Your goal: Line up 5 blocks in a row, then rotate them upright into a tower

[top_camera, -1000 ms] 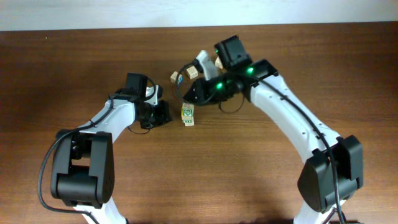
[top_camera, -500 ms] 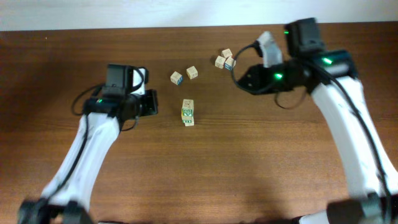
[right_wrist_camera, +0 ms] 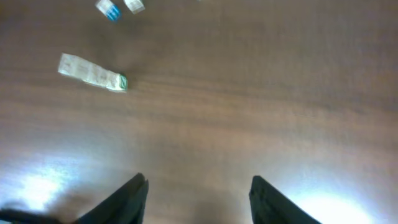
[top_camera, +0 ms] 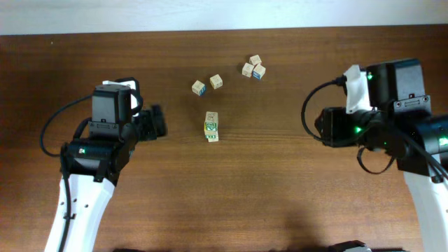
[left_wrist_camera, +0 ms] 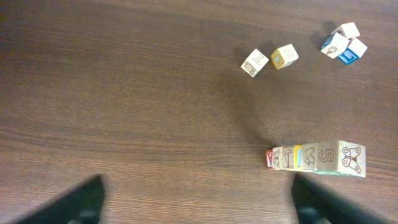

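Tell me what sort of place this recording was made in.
Probably a robot lab workbench rather than a home: a plain wooden table, a left arm and a right arm working over it, and small alphabet blocks as practice pieces.

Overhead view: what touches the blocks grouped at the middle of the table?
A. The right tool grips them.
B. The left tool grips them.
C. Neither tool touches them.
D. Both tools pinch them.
C: the blocks stand alone, with the left tool and the right tool well off to either side, both open and empty.
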